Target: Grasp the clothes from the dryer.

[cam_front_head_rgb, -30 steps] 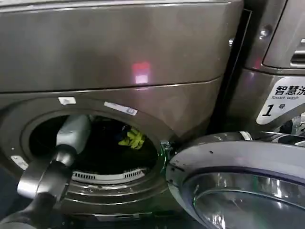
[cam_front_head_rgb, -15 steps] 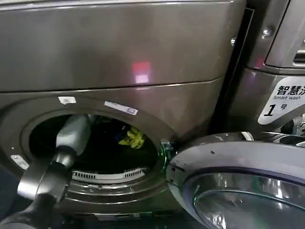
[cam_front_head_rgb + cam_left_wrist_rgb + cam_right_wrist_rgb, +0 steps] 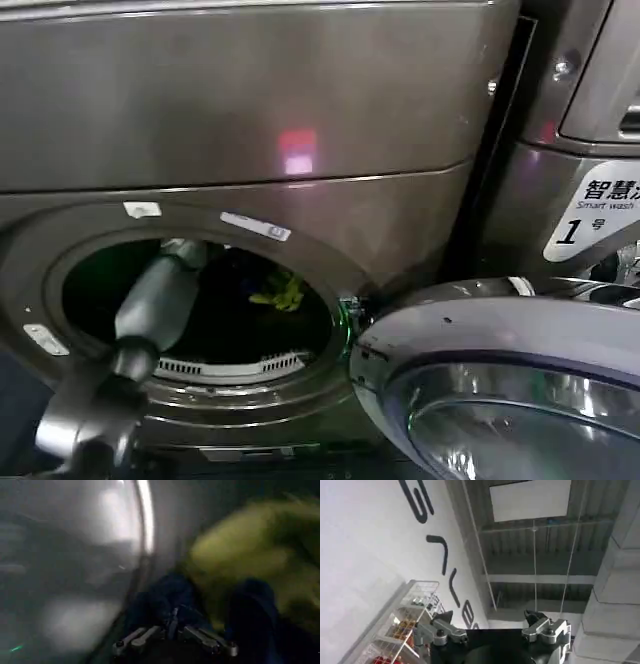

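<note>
Clothes: the clothes (image 3: 272, 288) are lying as a small heap deep inside the drum, toward its back wall. In the left wrist view the yellow-green piece (image 3: 250, 555) is bulging up behind the dark navy piece (image 3: 175, 600), which is sitting nearest the fingers.

Dryer: the dryer (image 3: 250, 110) is standing with its porthole fully exposed; the glass door (image 3: 500, 390) is swung out to the robot's right, so the opening is free for an arm to pass through.

Left gripper: the left gripper (image 3: 175, 639) is reaching through the porthole on an arm angled up from the low left. Its fingers are drawn together, with the navy fabric pinched between the tips. Drawn in this way, they look to have pushed into the heap and closed on it.

Right gripper: the right gripper (image 3: 495, 627) is parked away from the machine, pointing up toward a ceiling and a white wall, its fingers wide apart and holding nothing.

Step in hand: judging by the closed fingers, the final approach is done and the grasp itself is made.
</note>
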You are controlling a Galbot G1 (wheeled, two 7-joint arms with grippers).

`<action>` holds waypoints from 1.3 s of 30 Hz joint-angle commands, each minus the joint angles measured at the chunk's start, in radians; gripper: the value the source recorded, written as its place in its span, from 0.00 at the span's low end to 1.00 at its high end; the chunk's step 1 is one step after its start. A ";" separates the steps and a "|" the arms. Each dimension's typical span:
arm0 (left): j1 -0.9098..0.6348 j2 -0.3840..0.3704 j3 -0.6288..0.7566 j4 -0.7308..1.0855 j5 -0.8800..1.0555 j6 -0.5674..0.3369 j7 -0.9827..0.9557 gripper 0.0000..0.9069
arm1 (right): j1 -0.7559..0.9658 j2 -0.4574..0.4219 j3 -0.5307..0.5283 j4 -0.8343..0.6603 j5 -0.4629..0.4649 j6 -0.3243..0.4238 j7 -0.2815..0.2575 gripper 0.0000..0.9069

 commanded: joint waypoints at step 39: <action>0.390 -0.079 -0.171 -0.547 -0.484 -0.107 -0.667 0.00 | -0.002 -0.015 0.026 -0.030 -0.012 0.002 0.014 1.00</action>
